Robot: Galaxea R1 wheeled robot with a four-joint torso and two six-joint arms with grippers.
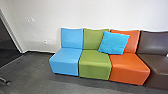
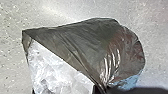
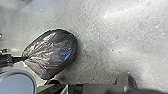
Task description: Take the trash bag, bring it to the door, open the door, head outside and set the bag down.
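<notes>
Presently: carrying step, by judgement; the trash bag (image 3: 53, 55) is off the left gripper (image 3: 24, 59), which appears closed on its gathered neck, with no gap to be made out between the fingers. Right gripper: cannot tell how far open. Key relation: bag directly beyond the left fingertips, long axis running from the pinched neck out to the rounded end, so the load sits to one side of the grip line. Left arm nearer, in contact; right arm apart from the bag. Whether the underside touches the speckled floor (image 3: 105, 42) cannot be told. Left wrist view: dark glossy film, creased towards the neck, with a pale crumpled patch (image 2: 57, 72) beside it. Head view: row of joined seats ahead, blue seat (image 1: 66, 61) nearest the pale-framed opening (image 1: 7, 37) at the robot's left; whether that is the door of the task, cannot tell. Cushion (image 1: 114, 43) leaning over the green seat (image 1: 95, 64) and orange seat (image 1: 128, 67). Caster (image 1: 8, 82) near, low at the left. Risk, estimated: thin film could slip or tear at the neck; bag likely to swing on turning.
</notes>
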